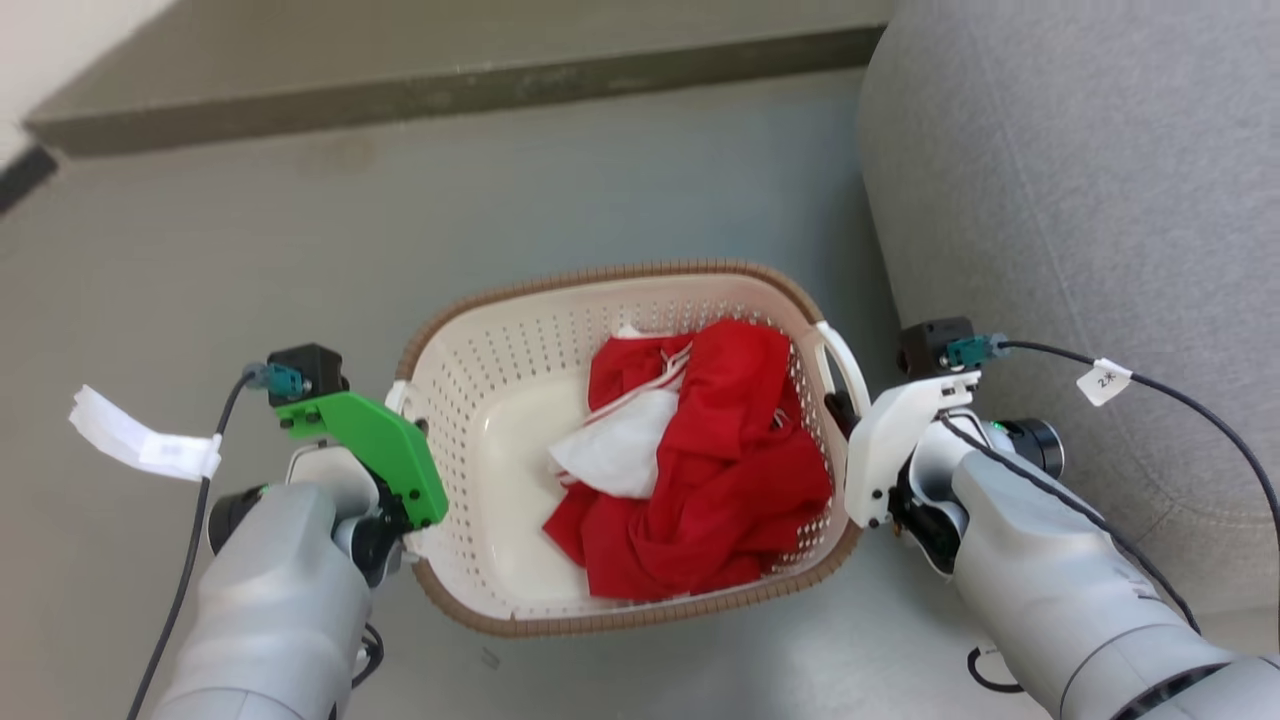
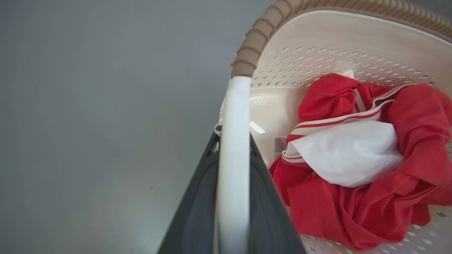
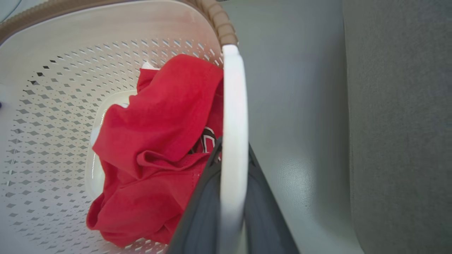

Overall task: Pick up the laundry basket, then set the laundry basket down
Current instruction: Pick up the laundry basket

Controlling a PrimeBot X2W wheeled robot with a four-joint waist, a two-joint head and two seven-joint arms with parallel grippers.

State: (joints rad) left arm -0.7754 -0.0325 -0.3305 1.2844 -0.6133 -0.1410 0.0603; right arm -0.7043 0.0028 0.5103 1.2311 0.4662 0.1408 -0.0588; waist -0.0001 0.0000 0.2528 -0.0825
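The laundry basket (image 1: 480,370) is cream with perforated walls and a brown woven-look rim, and it sits between my two arms over the grey floor. Red and white cloth (image 1: 700,460) is bunched in its right half. My left gripper (image 1: 405,400), under a green mount, is shut on the white left handle (image 2: 233,158), with dark fingers (image 2: 197,197) on either side of it. My right gripper (image 1: 845,405) is shut on the white right handle (image 3: 233,141), which runs between its fingers (image 3: 204,211). Whether the basket rests on the floor I cannot tell.
A grey upholstered piece of furniture (image 1: 1080,200) stands close to the basket's right side, right beside my right arm. A dark raised ledge (image 1: 450,90) runs along the far edge of the floor. Bare grey floor (image 1: 200,260) lies to the left and ahead.
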